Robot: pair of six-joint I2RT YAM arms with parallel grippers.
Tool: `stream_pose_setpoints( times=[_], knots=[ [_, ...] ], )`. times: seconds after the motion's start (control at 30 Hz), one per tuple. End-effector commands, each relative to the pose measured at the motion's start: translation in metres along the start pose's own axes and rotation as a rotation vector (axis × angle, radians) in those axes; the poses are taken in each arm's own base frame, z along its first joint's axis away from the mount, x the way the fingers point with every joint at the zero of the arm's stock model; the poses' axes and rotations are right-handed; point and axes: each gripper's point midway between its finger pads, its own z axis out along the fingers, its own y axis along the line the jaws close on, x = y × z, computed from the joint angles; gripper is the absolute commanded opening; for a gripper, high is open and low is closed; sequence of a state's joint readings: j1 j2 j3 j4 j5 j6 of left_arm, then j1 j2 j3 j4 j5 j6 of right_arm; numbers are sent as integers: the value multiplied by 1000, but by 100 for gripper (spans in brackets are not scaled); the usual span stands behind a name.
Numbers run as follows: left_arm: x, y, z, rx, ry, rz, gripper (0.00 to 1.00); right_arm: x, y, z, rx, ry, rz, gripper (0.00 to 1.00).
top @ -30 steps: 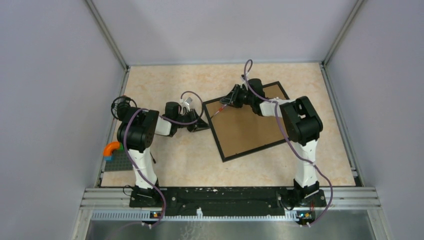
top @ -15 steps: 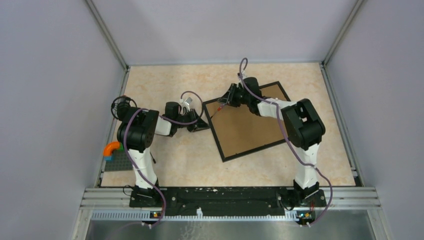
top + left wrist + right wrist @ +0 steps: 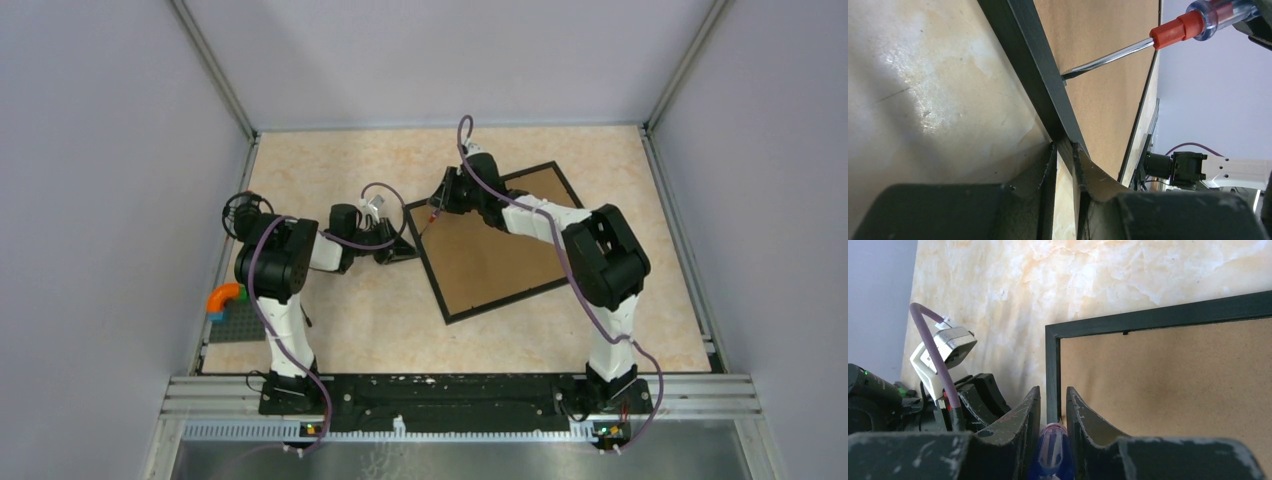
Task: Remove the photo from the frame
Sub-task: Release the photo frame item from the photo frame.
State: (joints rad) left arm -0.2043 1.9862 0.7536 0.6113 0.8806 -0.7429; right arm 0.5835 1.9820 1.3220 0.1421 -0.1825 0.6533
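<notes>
Your right tool (image 3: 1050, 399) is closed down on the clear blue handle of a screwdriver (image 3: 1128, 50). Your left tool (image 3: 1064, 150) is pinched nearly shut on the left rail of the frame (image 3: 430, 270), close to its far-left corner.

The left wrist view gives you what the overhead cannot. The flat tip touches the inner side of the black rail, at the seam with the board back (image 3: 1098, 110), and a red collar sits ahead of the handle. The right wrist view shows the frame's far-left corner just past its fingers, with the left arm beside the rail.

Over the last second your right wrist has swung left, over that far-left corner, while the tip stays at about the same stretch of rail. The left arm and the frame have not shifted.

The frame lies back up on the tabletop (image 3: 340, 160), right of centre toward the far edge. It is turned askew, with thin black rails around plain brown board.
</notes>
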Motion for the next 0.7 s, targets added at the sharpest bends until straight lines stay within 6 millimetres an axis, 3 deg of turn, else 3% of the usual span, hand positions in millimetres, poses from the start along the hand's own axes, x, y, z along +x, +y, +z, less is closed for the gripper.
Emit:
stream_pose_setpoints(
  times=[0.0, 0.23, 0.33, 0.67],
  knots=[
    [20, 59, 3, -217, -7, -70, 22, 75, 45, -6, -89, 246, -24, 0],
    [21, 59, 3, -218, -6, -66, 21, 5, 7, -11, -102, 108, -35, 0],
    [21, 61, 3, -219, -4, -68, 21, -14, -8, -16, -117, 81, -12, 0],
    [22, 62, 4, -219, 3, -67, 21, 2, -23, -10, -141, 115, 81, 0]
  ],
)
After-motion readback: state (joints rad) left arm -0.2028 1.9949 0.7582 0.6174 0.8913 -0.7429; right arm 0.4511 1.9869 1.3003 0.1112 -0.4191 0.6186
